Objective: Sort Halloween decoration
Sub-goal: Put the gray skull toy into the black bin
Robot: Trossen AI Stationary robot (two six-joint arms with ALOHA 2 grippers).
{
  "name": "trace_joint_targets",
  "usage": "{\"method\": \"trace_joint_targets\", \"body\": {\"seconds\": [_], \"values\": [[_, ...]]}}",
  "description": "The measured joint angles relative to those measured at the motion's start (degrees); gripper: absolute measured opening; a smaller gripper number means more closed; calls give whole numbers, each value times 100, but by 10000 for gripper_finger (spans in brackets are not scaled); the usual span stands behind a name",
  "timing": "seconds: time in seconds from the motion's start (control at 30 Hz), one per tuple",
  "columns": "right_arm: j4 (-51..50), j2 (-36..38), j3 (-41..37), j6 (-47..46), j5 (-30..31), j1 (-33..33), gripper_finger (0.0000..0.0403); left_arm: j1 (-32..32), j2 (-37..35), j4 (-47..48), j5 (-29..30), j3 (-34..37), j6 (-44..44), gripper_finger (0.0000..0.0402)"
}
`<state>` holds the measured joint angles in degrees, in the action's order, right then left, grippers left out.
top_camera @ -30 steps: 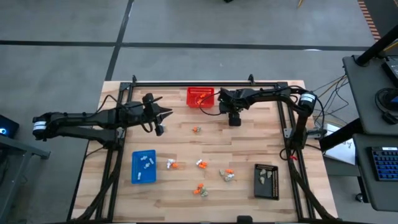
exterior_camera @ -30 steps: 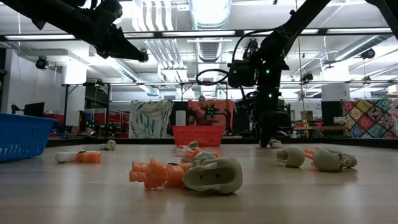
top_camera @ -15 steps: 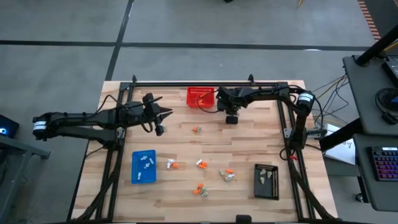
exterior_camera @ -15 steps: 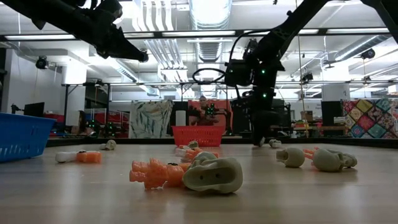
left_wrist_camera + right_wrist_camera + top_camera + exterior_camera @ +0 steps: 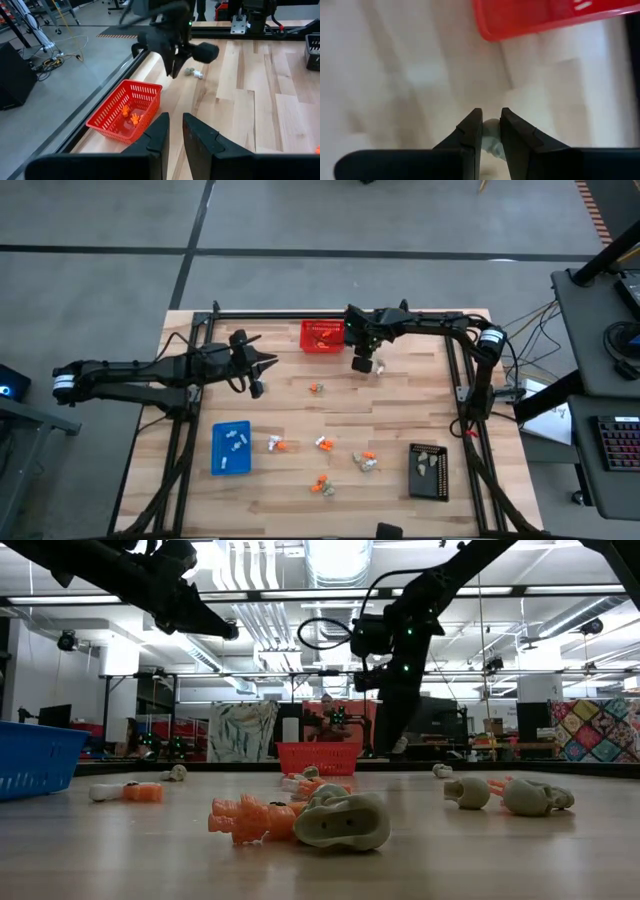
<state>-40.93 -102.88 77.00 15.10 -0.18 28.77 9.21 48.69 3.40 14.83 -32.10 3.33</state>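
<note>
Near the table's far edge, just beside the red mesh basket [image 5: 322, 336], the right pincer [image 5: 363, 364] is shown lifted clear of the table [image 5: 400, 430]. A second earlier it stood lower and farther toward the right, pointing down at a spot on the boards with its fingers spread; since then the fingers have been closed and the arm has been raised and swung toward the basket. In the right wrist view a small pale trinket [image 5: 491, 135] is seen pinched between the two dark fingers, with the basket's red rim close ahead. A pick-up is therefore judged to have been completed, and the carrying stage to have begun. A pale piece [image 5: 378, 367] is seen on the boards just beside the pincer in the high view.

The left pincer [image 5: 257, 389] is held above the table on the left side, clenched on nothing visible, and its arm waits.

The remaining Halloween decoration is scattered over the near half of the table: an orange piece [image 5: 316, 388] at the centre, mixed orange and pale pieces [image 5: 322, 487] nearer the front. White pieces lie in the blue tray [image 5: 231, 448], grey-beige ones in the black tray [image 5: 428, 471], and orange figures in the basket [image 5: 131, 114]. As the basket holds orange items only, the held pale trinket would appear to belong elsewhere; its destination cannot be told.
</note>
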Motion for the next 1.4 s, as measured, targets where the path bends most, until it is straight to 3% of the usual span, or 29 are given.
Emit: {"method": "trace_joint_targets", "body": {"seconds": [0.17,0.3,0.6,1.2,1.4], "values": [[-207,6,93,-603,-1090,46,53,-2,0,0,0,0,-2,36],[-463,8,17,-874,-1620,-18,53,-2,0,0,0,0,-2,36],[-1104,9,-206,-1339,-1682,-531,53,0,0,0,0,0,-2,36],[-999,12,-329,-1829,-1637,-1040,53,-2,0,3,-63,0,20,36],[-1457,51,-329,-1872,-2410,-1083,53,-2,0,5,-61,0,20,36]]}}
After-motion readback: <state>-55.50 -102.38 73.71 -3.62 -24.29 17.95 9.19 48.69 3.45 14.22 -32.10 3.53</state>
